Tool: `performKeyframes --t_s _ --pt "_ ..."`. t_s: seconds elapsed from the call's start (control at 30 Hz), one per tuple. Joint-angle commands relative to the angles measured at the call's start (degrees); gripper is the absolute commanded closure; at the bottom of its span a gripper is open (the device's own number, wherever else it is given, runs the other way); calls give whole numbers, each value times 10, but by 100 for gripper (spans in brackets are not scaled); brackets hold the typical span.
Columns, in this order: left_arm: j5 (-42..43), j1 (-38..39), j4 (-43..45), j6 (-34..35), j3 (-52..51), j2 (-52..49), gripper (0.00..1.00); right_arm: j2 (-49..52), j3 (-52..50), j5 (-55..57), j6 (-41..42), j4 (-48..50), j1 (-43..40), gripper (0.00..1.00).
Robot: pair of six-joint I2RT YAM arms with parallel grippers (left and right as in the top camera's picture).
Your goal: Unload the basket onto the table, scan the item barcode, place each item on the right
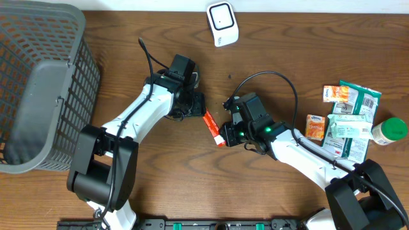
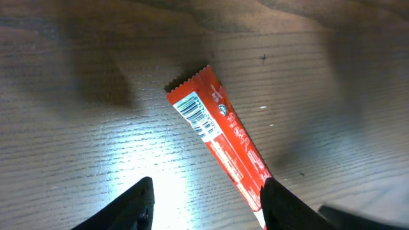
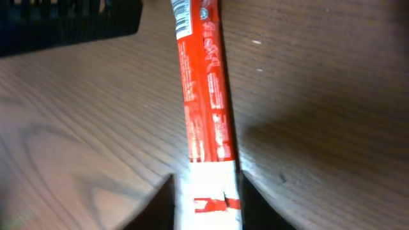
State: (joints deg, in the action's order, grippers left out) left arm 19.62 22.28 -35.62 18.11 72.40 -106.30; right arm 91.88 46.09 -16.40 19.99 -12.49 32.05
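A long red snack bar [image 1: 212,127] lies flat on the wooden table between my two grippers. Its barcode [image 2: 197,115] faces up near the crimped end. My left gripper [image 1: 193,104] hovers over that end, open, and holds nothing; in the left wrist view the bar [image 2: 217,131] runs past the right fingertip [image 2: 278,204]. My right gripper [image 1: 227,133] is at the other end, its jaws slightly apart. They closely flank the bar's white tip [image 3: 214,198] without squeezing it. The white scanner [image 1: 222,23] stands at the back of the table.
A grey mesh basket [image 1: 38,83] fills the far left. Several packets [image 1: 348,118] and a green-capped bottle [image 1: 388,131] lie at the right edge. Black cables run behind both wrists.
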Motion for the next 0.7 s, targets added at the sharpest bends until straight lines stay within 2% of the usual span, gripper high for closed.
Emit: performKeyframes --t_s 0.0,0.13,0.23,0.43,0.57,0.67 --pt "7 3 6 -5 -3 -5 46 -2 -3 20 -7 -1 0 65" --pt "6 10 37 -5 -8 -16 70 4 -3 27 -8 3 0 61" --pt "7 14 52 -4 -9 -31 81 10 -3 33 -9 3 0 59" --pt "7 15 60 -3 -9 -75 81 33 -3 33 -45 15 8 60" --pt "2 15 57 -3 -9 -102 82 46 -3 18 -44 18 11 67" --pt "-9 15 58 -3 -9 -112 81 53 -3 -3 -44 18 14 64"
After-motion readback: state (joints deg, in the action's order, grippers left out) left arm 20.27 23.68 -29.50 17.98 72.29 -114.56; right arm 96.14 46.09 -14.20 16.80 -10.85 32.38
